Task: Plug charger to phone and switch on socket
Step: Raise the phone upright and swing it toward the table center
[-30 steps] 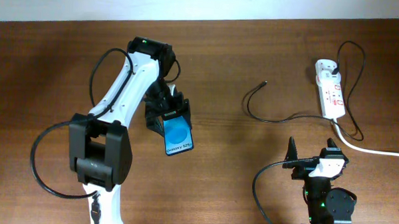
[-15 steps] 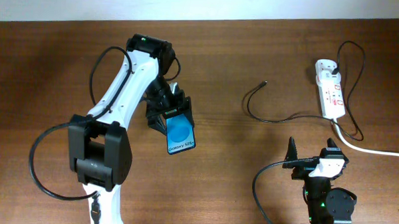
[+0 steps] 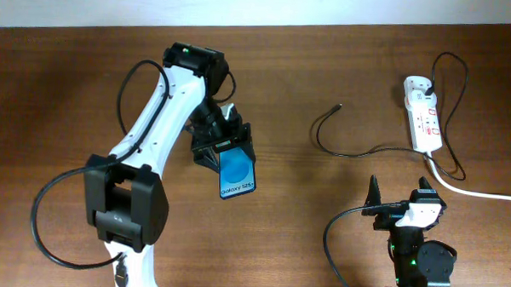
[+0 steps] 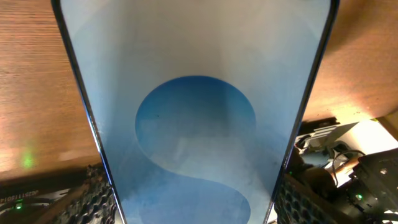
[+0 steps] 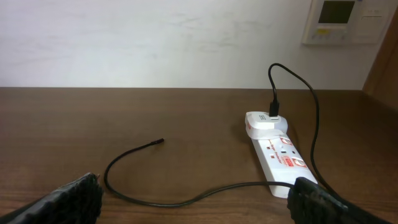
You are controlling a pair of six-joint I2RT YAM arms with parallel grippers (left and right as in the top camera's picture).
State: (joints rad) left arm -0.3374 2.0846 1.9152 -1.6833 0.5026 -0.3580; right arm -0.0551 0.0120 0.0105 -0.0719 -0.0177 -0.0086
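Note:
My left gripper (image 3: 224, 144) is shut on the phone (image 3: 236, 173), a black-edged smartphone with a bright blue screen and a darker blue circle. The phone fills the left wrist view (image 4: 199, 93) between the two fingers. The charger (image 3: 345, 149) is a thin black cable looping on the table, its plug tip (image 3: 338, 105) lying free; it shows in the right wrist view (image 5: 124, 165). The socket (image 3: 423, 124) is a white power strip with red switches at the far right, also in the right wrist view (image 5: 280, 155). My right gripper (image 3: 402, 193) is open and empty near the front edge.
A thick white cord (image 3: 475, 190) runs from the socket off the right edge. The black cable also loops behind the socket (image 3: 456, 74). A pale wall borders the table's far edge. A black cable (image 3: 57, 213) hangs by the left arm's base.
My left gripper has carried the phone a little to the right and up. The right arm, the charger and the socket have not moved.

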